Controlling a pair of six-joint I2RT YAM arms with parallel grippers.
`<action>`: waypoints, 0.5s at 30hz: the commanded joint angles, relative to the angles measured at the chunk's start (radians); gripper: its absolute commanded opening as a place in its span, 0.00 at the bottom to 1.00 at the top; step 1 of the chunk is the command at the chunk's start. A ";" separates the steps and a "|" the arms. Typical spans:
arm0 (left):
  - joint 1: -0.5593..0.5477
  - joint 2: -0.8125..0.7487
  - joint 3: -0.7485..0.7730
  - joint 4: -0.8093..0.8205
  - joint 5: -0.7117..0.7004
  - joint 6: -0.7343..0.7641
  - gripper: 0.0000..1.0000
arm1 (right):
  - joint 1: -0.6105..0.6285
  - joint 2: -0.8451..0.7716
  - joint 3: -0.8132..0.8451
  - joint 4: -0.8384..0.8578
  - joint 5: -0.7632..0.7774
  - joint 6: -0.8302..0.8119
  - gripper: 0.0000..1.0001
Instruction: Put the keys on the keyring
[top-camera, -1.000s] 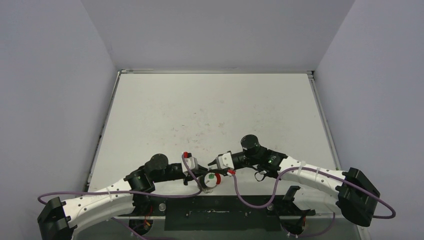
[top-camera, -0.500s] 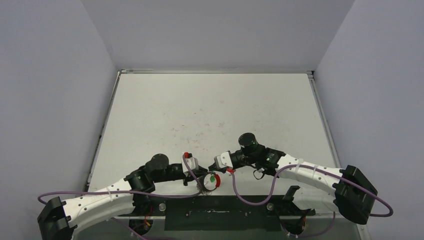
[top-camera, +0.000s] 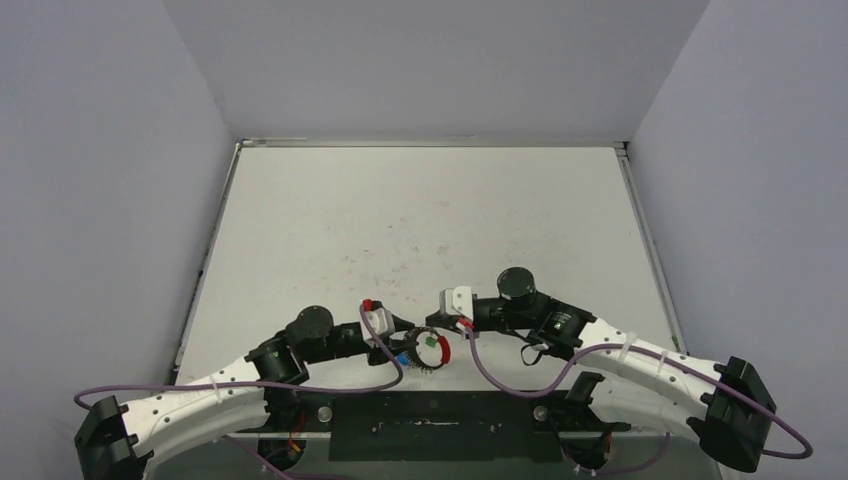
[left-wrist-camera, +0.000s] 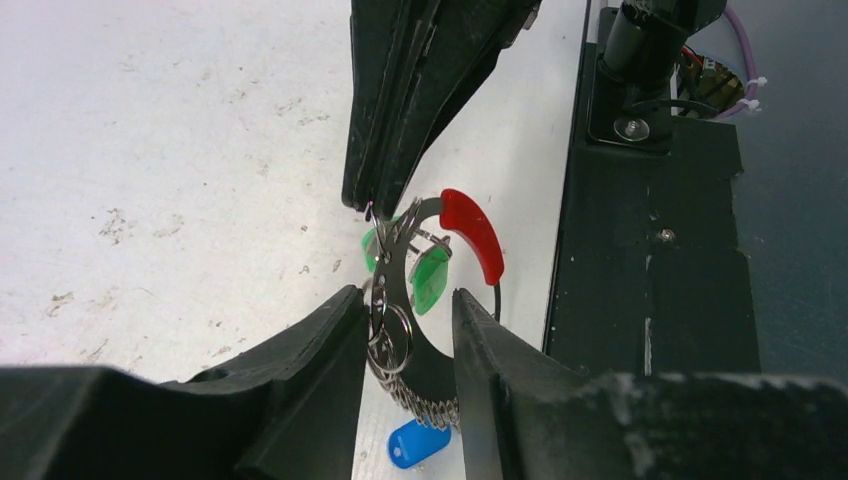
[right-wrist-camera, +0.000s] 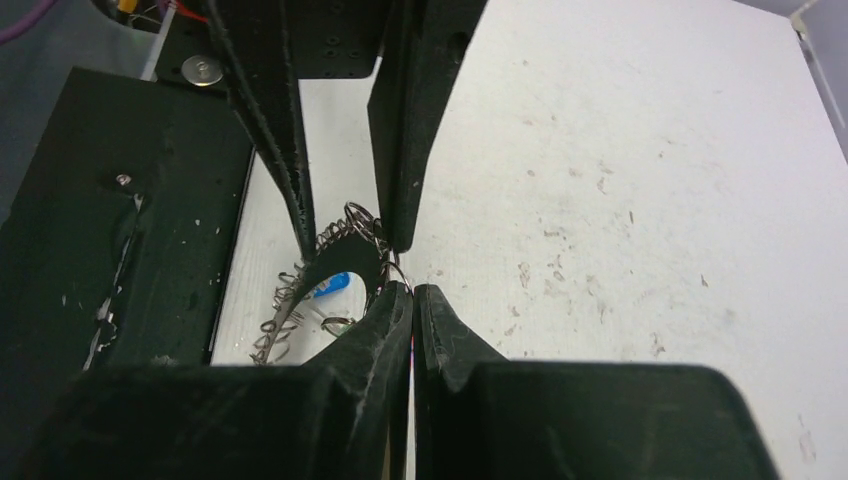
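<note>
The keyring (top-camera: 428, 347), a silvery coil with a red section (left-wrist-camera: 472, 232), hangs between my two grippers near the table's front edge. Two green keys (left-wrist-camera: 430, 278) hang on it and a blue key (left-wrist-camera: 415, 443) sits at its low end. My left gripper (left-wrist-camera: 405, 300) stands open, its fingers either side of the coil (left-wrist-camera: 420, 405) with a gap on the right side. My right gripper (right-wrist-camera: 412, 290) is shut, pinching the ring's thin upper end where small split rings gather. In the left wrist view it comes down from above (left-wrist-camera: 375, 205).
The worn white table (top-camera: 430, 220) stretches away behind the grippers. A black base plate (top-camera: 430, 430) runs along the near edge, close beside the keyring (left-wrist-camera: 650, 300). Purple cables (top-camera: 480, 375) loop off both wrists.
My left gripper has opened off the coil. The right gripper has since shut on the ring. The keyring and both grippers have shifted slightly away from the front edge, and the right arm has swung.
</note>
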 joint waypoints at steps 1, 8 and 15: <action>-0.004 -0.018 0.068 -0.012 -0.040 -0.009 0.37 | -0.005 -0.050 0.037 0.001 0.134 0.133 0.00; -0.004 -0.034 0.070 0.001 -0.088 0.001 0.45 | 0.022 0.025 0.159 -0.173 0.259 0.251 0.00; -0.004 -0.038 0.078 -0.005 -0.127 0.061 0.49 | 0.060 0.067 0.213 -0.251 0.361 0.326 0.00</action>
